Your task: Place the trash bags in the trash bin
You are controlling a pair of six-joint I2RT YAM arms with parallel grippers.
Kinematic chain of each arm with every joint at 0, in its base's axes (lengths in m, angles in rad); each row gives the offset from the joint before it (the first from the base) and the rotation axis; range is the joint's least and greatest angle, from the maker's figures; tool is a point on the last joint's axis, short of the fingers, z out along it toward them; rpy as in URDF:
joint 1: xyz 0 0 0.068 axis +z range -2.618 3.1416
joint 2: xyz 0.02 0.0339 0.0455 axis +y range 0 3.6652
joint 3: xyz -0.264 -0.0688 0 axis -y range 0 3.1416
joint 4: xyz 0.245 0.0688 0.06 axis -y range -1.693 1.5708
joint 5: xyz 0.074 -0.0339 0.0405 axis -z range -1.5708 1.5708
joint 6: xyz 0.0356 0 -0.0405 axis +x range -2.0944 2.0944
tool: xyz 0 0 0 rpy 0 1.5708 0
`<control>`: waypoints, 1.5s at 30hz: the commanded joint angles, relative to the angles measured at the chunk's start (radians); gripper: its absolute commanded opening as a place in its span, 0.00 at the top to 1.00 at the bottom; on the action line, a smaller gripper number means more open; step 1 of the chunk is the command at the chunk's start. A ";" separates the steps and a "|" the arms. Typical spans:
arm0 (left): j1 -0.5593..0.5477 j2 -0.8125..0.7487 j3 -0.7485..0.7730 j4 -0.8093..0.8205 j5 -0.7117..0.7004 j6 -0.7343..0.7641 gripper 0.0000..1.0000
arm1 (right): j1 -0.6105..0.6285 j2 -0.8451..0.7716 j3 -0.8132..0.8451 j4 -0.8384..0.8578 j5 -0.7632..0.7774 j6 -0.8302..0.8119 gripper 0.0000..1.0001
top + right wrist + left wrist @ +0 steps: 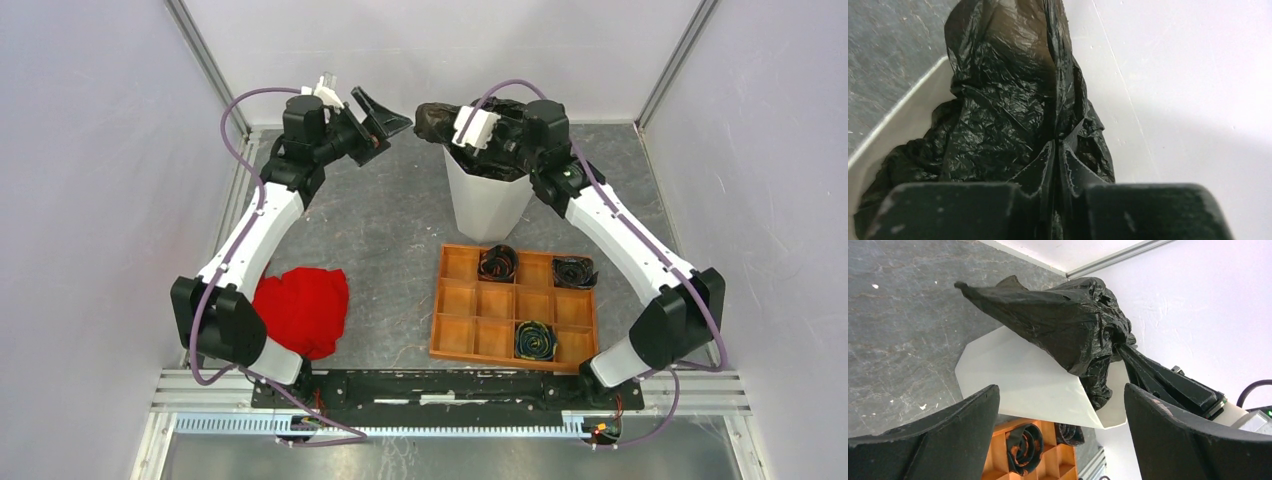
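The right fingers point(1045, 167) pinch the bag point(998, 125), which hangs partly inside the bin point(488, 205) at the table's point(400, 230) 12 o'clock (one end pokes toward 9). The left fingers point(948, 432), at the bin's 10, stand spread.

Top camera: high behind the arms point(255, 225), looking down on the whole surface point(400, 230). Left wrist camera: near, looking across at the trash bin point(1023, 385) and trash bag point(1063, 320). Right wrist camera: right up against that same bag.

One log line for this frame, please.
left gripper open, empty | right gripper shut on bag | bag bunched at bin mouth, partly inside | three rolled bags in tray
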 commanded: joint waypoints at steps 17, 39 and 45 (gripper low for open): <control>-0.090 -0.026 -0.060 0.200 0.002 -0.193 0.00 | 0.102 -0.327 -0.229 -0.127 -0.039 0.101 1.00; -0.105 0.071 0.099 0.005 -0.191 -0.061 0.00 | 0.096 -0.171 -0.156 0.160 0.222 0.008 0.24; -0.105 0.015 0.052 -0.001 -0.211 -0.037 0.00 | 0.052 -0.127 -0.078 0.102 0.149 0.043 0.31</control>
